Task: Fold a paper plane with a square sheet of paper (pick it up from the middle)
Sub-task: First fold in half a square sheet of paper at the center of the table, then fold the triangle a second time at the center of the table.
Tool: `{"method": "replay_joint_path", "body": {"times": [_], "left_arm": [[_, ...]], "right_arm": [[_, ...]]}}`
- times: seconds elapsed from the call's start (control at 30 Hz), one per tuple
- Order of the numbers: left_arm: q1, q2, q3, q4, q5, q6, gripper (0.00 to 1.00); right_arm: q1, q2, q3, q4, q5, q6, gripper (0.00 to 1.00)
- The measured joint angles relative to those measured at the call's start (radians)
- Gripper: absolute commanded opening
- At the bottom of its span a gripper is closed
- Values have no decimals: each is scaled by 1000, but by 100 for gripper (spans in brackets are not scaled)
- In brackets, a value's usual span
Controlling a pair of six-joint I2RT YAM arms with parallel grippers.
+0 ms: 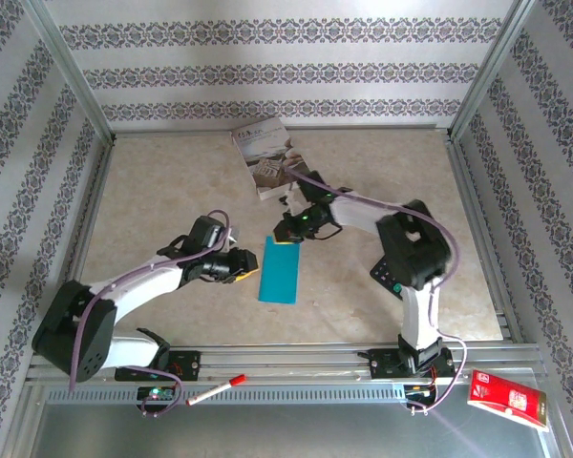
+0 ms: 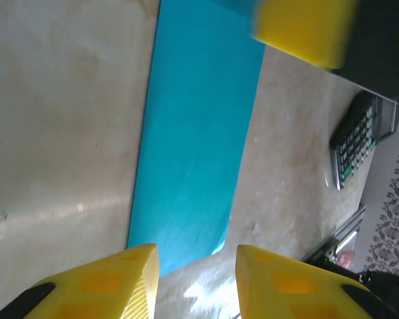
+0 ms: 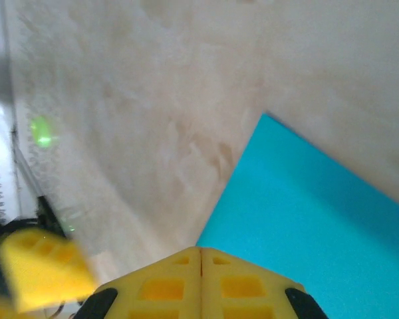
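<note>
Pressure first: pin the far end of the folded square sheet of paper (image 1: 280,272) (image 2: 193,133) (image 3: 306,219) mid-counter (image 1: 153,200) with the right gripper (image 1: 288,238) (image 3: 199,259), fingers together, then sweep the left gripper (image 1: 237,268) (image 2: 196,262), fingers apart, along its left edge.

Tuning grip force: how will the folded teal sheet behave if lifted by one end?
Likely floppy and light: the sheet looks thin, lying flat on the table. Pushed, it may slide on that smooth top.

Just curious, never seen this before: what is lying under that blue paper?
The blue paper lies flat on the beige table, which shows along its sides. Whatever is directly beneath is covered by the sheet, so I cannot tell.
</note>
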Motion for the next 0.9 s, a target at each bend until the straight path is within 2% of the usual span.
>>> {"method": "replay_joint_path", "body": {"times": [0.13, 0.3, 0.43, 0.6, 0.9], "left_arm": [[-6, 132, 87, 30, -6, 0, 24], [-7, 285, 193, 48, 10, 26, 11], [-20, 364, 240, 48, 21, 47, 5], [-33, 393, 241, 47, 40, 63, 2], [-56, 393, 175, 68, 10, 47, 2]], "right_arm": [[-66, -235, -154, 18, 108, 59, 14], [-56, -388, -365, 80, 233, 174, 22], [-5, -393, -469, 137, 266, 262, 28], [66, -373, -478, 194, 284, 309, 30], [79, -370, -478, 185, 284, 301, 33]]}}
